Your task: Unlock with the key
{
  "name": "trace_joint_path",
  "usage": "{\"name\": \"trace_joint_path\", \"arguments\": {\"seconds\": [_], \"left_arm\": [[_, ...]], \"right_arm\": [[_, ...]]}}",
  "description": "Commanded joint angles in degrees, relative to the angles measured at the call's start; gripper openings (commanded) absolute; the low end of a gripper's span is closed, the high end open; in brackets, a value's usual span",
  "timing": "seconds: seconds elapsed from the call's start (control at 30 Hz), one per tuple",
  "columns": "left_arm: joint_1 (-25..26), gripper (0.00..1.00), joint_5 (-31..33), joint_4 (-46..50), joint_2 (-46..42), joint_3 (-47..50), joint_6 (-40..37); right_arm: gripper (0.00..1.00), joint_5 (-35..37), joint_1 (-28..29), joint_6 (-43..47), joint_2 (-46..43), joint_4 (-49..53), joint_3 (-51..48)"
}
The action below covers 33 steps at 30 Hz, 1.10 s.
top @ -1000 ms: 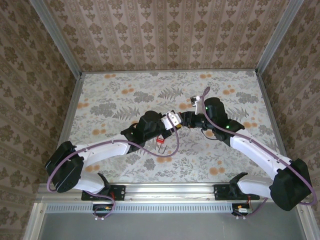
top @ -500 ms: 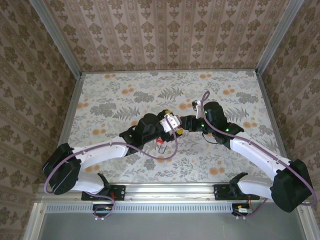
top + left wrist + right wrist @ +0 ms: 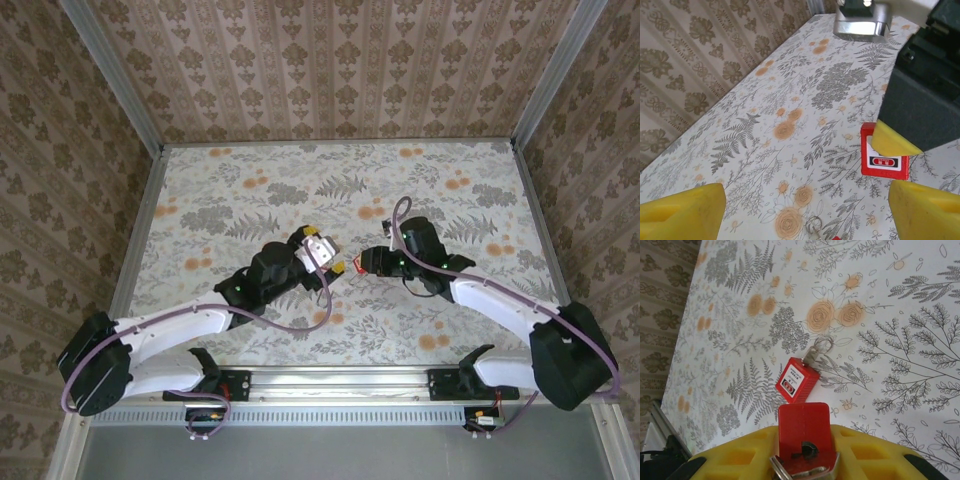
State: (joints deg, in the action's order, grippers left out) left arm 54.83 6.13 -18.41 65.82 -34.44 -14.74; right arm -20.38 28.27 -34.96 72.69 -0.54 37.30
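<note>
While the right jaws pinch a red block (image 3: 803,422) between their yellow fingers (image 3: 740,455), a second red labelled piece (image 3: 796,382) lies flat on the desk (image 3: 900,365) just ahead of them, with a small metal ring (image 3: 823,346) at its far end (which one is the lock and which carries the key, I cannot tell). The left jaws stand spread wide above the desk, and the ring lies well below their tips. The right wrist view shows a round dark hole in the held block; the left wrist view shows its white-labelled face. From above, the left arm (image 3: 190,320) and right arm (image 3: 500,300) stretch low and inward, wrists nearly meeting mid-desk.
</note>
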Motion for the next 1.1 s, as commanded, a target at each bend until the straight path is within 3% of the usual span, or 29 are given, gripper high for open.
{"name": "trace_joint_path", "arguments": {"seconds": [0.0,0.6,1.07], "left_arm": [[-0.5,0.85,0.8,-0.8,-0.9,0.7,2.2],[-0.8,0.85,-0.4,-1.4,2.8,-0.7,2.4],[-0.9,0.84,-0.2,-2.0,5.4,0.1,3.6]], "right_arm": [[0.31,-2.8,0.0,-1.0,3.2,-5.9,-1.0],[0.32,-8.9,-2.3,1.2,15.2,-10.1,3.0],[0.32,-18.4,-4.4,1.0,22.4,-21.1,2.0]]}}
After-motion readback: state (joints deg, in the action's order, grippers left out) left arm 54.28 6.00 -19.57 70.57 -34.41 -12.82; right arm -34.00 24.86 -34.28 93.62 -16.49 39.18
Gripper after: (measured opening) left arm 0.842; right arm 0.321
